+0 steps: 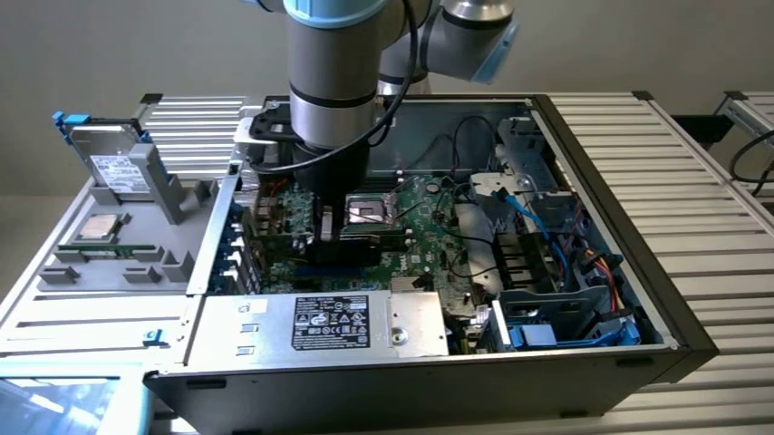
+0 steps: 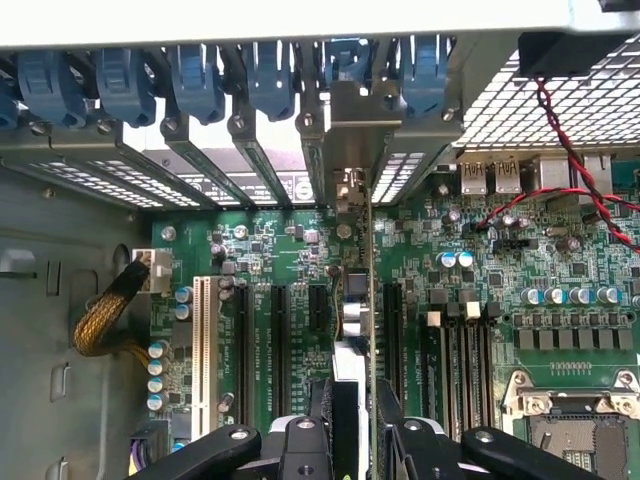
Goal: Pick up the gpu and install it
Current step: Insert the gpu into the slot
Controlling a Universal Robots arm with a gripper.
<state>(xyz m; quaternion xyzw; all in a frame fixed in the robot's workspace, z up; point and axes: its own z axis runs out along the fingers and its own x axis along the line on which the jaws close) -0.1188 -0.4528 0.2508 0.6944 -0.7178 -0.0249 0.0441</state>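
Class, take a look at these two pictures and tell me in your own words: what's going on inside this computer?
A robot arm is reaching down into an open computer case. Its claw is closed on the gpu, holding it on edge over the expansion slots of the motherboard. The card's metal bracket sits at the rear slot openings. Whether the card is fully pushed into its slot cannot be told.
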